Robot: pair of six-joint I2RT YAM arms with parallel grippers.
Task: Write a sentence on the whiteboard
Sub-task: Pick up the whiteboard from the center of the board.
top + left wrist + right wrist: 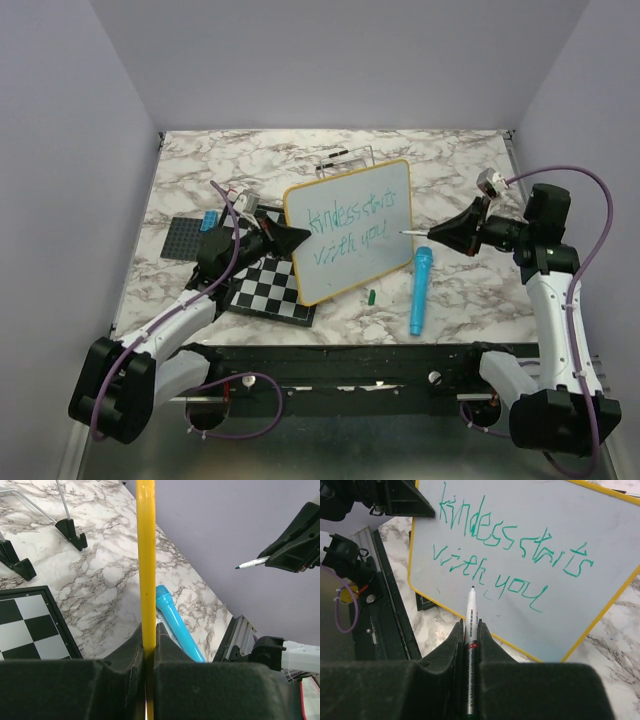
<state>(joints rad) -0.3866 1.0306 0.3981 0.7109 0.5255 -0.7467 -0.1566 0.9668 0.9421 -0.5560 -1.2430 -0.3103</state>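
The whiteboard (pixel 350 230) with its yellow frame is held tilted up above the table. My left gripper (pixel 300 238) is shut on its left edge, seen as a yellow bar (pixel 146 555) between the jaws. The sentence (pixel 512 555) in green reads "kindess starts with you" on two lines. My right gripper (pixel 432 234) is shut on a white marker (pixel 471 615), uncapped, its tip just off the board's right side (pixel 405 232). The marker also shows in the left wrist view (pixel 252 563).
A checkered board (pixel 265 288) lies under the whiteboard's left part. A blue cylinder (pixel 420 290) and a small green cap (pixel 371 296) lie on the marble table near the front. A wire stand (pixel 345 158) is at the back. A dark baseplate (pixel 190 238) is at the left.
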